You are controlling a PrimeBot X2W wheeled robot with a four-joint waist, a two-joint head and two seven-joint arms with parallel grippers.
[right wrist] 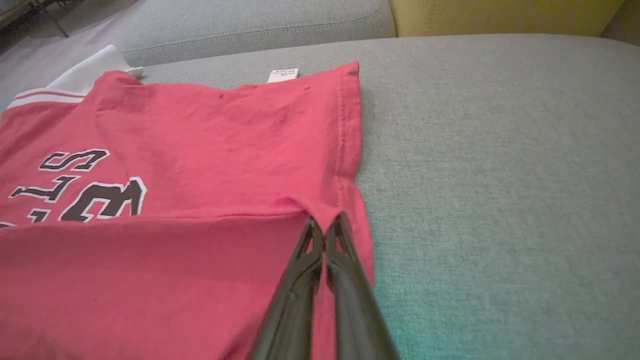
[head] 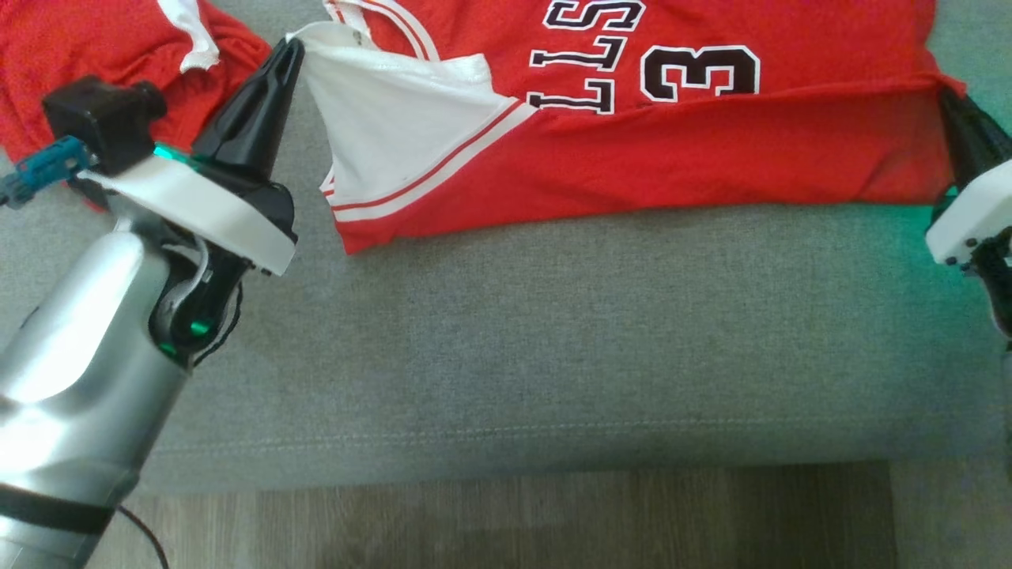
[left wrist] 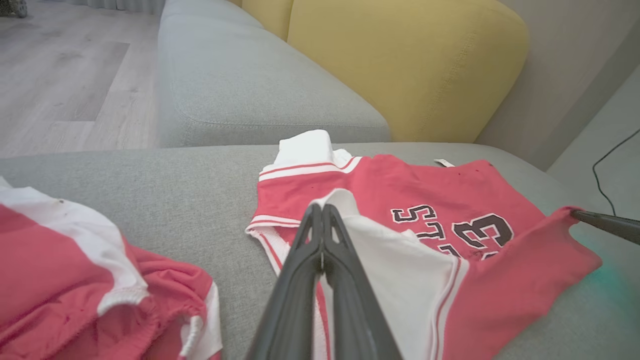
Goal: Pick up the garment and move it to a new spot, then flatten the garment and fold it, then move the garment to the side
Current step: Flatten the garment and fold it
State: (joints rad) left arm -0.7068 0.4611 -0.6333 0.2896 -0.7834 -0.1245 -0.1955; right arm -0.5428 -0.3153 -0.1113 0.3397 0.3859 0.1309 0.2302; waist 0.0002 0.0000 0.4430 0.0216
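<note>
The garment [head: 632, 150] is a red jersey with black lettering and white sleeves, spread across the grey sofa seat [head: 553, 332]. Its near part is doubled over the lettering. My left gripper [head: 292, 47] is shut on the white sleeve edge at the garment's left end; the left wrist view shows the closed fingertips [left wrist: 322, 210] pinching that white cloth [left wrist: 400, 270]. My right gripper [head: 945, 95] is shut on the red hem corner at the right end. The right wrist view has the right gripper [right wrist: 325, 222] clamped on the garment's hem [right wrist: 200, 165].
A second red and white garment [head: 118, 47] lies crumpled at the sofa's far left, close to my left arm. A yellow back cushion [left wrist: 400, 65] stands behind the seat. Wooden floor [head: 514, 521] runs below the sofa's front edge. A thin black cable [left wrist: 605, 165] hangs by the wall.
</note>
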